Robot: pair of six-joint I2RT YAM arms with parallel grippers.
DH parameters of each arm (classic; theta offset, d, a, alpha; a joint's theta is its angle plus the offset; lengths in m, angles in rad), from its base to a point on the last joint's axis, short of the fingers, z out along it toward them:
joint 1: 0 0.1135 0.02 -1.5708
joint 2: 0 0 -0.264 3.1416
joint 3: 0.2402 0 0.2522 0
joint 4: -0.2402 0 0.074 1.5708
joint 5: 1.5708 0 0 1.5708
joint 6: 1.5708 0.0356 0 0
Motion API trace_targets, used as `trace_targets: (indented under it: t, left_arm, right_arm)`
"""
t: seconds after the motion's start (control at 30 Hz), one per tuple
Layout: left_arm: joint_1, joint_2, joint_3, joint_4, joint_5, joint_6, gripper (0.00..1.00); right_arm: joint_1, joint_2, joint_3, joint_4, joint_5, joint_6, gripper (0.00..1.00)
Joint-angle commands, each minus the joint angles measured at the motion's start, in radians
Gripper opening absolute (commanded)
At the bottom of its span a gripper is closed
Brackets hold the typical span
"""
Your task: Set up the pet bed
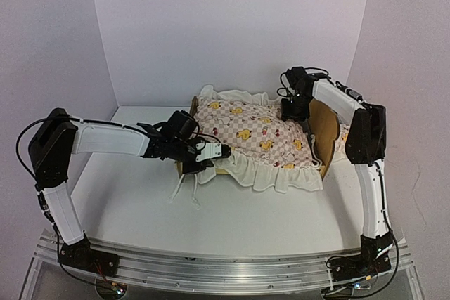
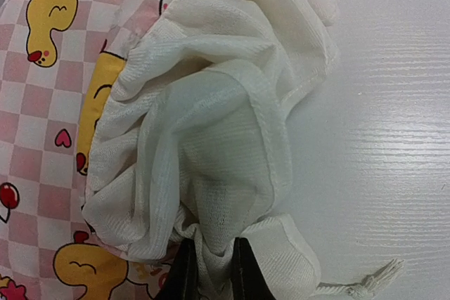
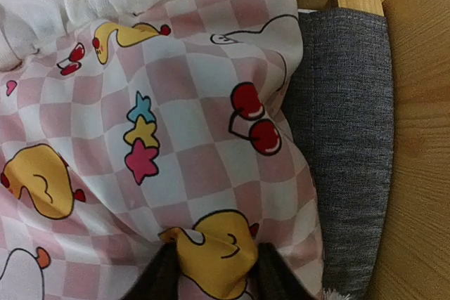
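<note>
The light-wood pet bed point(image 1: 325, 126) stands mid-table, its headboard at the right. Its dark grey fabric base point(image 3: 348, 152) shows beside the wood in the right wrist view. The pink checked duck quilt point(image 1: 246, 131) covers the frame, its cream ruffle point(image 1: 278, 173) hanging over the near side. My left gripper point(image 1: 219, 151) is shut on a fold of the ruffle point(image 2: 211, 194) at the bed's left end. My right gripper point(image 1: 294, 109) is closing on a pinch of the quilt point(image 3: 211, 173) next to the headboard.
White cords point(image 1: 184, 189) from the quilt trail on the white table point(image 1: 140, 194) below the left gripper; one tasselled end point(image 2: 369, 282) shows in the left wrist view. White walls close the back and sides.
</note>
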Motion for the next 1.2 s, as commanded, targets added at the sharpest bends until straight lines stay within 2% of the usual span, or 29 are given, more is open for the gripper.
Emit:
trace_targets:
  t: [0.0,0.07,0.13,0.27,0.47,0.6,0.7,0.8,0.87,0.93,1.03,1.1,1.17]
  left_arm:
    - [0.040,-0.042,0.067,-0.001,-0.009,-0.040,0.03]
    - [0.076,-0.083,0.063,-0.049,0.090,-0.056,0.03]
    - [0.110,-0.122,0.039,-0.076,0.171,-0.035,0.00]
    - [0.157,-0.147,0.012,-0.116,0.244,0.032,0.00]
    - [0.208,-0.146,0.028,-0.228,0.318,0.139,0.00]
    - [0.208,-0.133,0.025,-0.294,0.404,0.212,0.00]
    - [0.208,-0.118,0.041,-0.334,0.443,0.215,0.00]
    - [0.209,-0.103,0.058,-0.336,0.417,0.220,0.01]
    - [0.213,-0.101,0.065,-0.318,0.394,0.219,0.10]
    - [0.215,-0.102,0.091,-0.317,0.396,0.221,0.27]
    - [0.214,-0.114,0.145,-0.383,0.458,0.268,0.47]
    - [0.215,-0.123,0.186,-0.471,0.509,0.316,0.55]
    - [0.215,-0.129,0.232,-0.557,0.589,0.358,0.59]
  right_arm:
    - [-0.015,-0.014,0.003,0.025,0.000,-0.029,0.14]
    - [-0.020,-0.020,0.015,0.034,0.058,-0.060,0.05]
    - [-0.024,-0.029,0.027,0.044,0.127,-0.085,0.01]
    - [-0.026,-0.053,0.039,0.090,0.189,-0.134,0.00]
    - [-0.026,-0.079,-0.017,0.153,0.100,-0.141,0.00]
    - [-0.022,-0.096,-0.093,0.166,-0.008,-0.108,0.12]
    - [-0.016,-0.150,-0.119,0.162,-0.071,-0.119,0.31]
    - [-0.001,-0.243,-0.144,0.129,-0.105,-0.146,0.46]
    - [0.017,-0.306,-0.168,0.074,-0.116,-0.159,0.51]
    - [0.039,-0.383,-0.206,0.014,-0.127,-0.163,0.54]
    - [0.079,-0.482,-0.273,-0.103,-0.139,-0.137,0.55]
    - [0.089,-0.531,-0.284,-0.207,-0.129,-0.093,0.55]
    - [0.090,-0.574,-0.269,-0.293,-0.064,-0.035,0.57]
